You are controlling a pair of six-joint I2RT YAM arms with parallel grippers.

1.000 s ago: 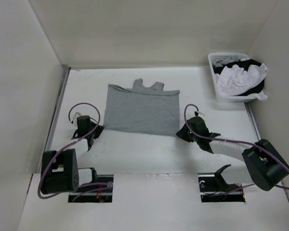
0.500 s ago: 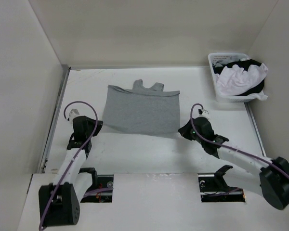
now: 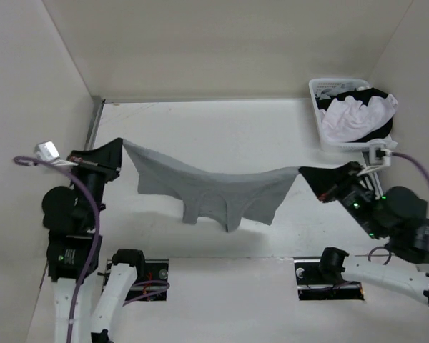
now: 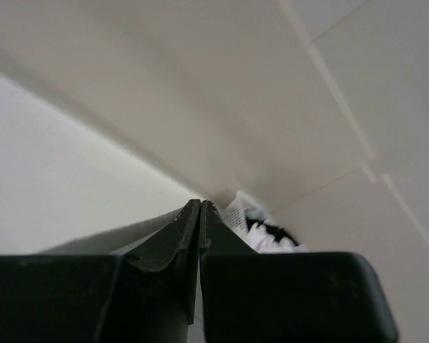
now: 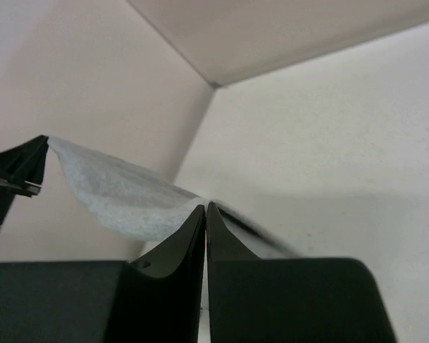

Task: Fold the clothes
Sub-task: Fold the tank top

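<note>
The grey tank top (image 3: pixel 214 187) hangs in the air above the table, stretched between both arms, with its straps and scooped neck drooping toward the near edge. My left gripper (image 3: pixel 119 146) is shut on its left corner. My right gripper (image 3: pixel 304 174) is shut on its right corner. In the right wrist view the grey fabric (image 5: pixel 121 193) runs from my shut right gripper (image 5: pixel 204 207) across to the other arm's black fingers (image 5: pixel 18 163). In the left wrist view my gripper (image 4: pixel 200 206) is shut; the grey cloth (image 4: pixel 114 239) shows only as a dim strip beside it.
A white basket (image 3: pixel 320 121) with a white and a black garment stands at the back right, also glimpsed as the basket (image 4: pixel 261 229) past the left fingers. White walls close the table on the left, back and right. Arm bases sit at the near edge.
Both grippers closed on the top's near corners and rose, moving apart. The tank top went from lying flat on the table to hanging stretched in the air, straps now dangling toward the near side.
</note>
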